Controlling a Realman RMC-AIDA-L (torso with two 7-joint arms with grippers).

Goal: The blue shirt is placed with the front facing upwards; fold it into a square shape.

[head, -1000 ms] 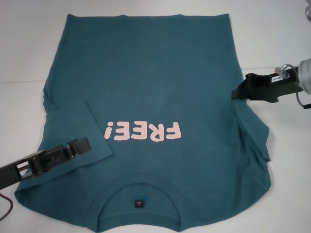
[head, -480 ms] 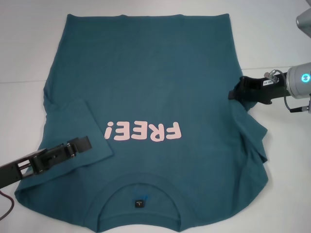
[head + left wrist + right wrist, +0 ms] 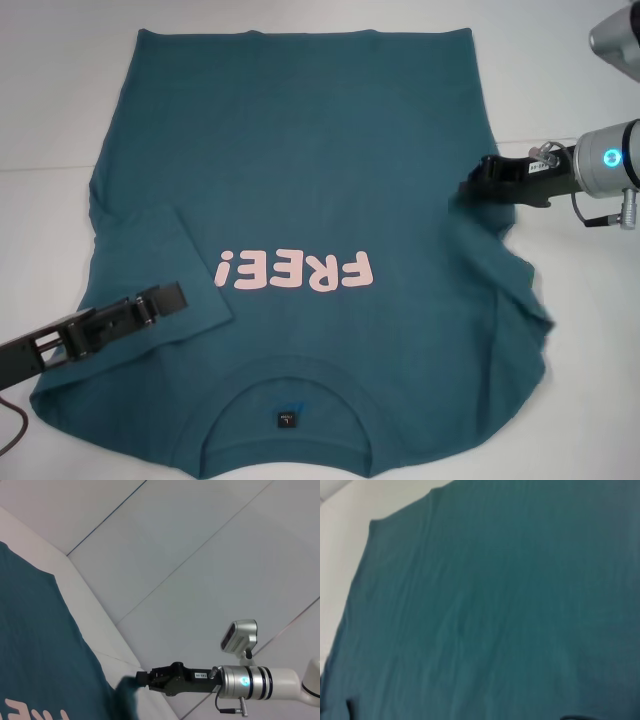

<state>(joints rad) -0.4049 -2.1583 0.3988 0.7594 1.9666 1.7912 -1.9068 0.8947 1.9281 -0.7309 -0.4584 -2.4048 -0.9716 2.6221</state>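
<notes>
The blue shirt lies flat on the white table, front up, with the pink "FREE!" lettering and the collar on my near side. Its left sleeve is folded inward onto the body. My left gripper is raised over that folded sleeve's near edge. My right gripper is shut on the right sleeve's cloth and holds it raised above the shirt's right side. The left wrist view shows this right gripper with a lifted bunch of cloth. Teal fabric fills the right wrist view.
The white table shows bare on both sides of the shirt and beyond its far hem. Loose, rumpled cloth lies along the shirt's right edge below the right gripper.
My right gripper has moved inward over the shirt, pulling the right sleeve's cloth with it. The left arm has stayed where it was.
</notes>
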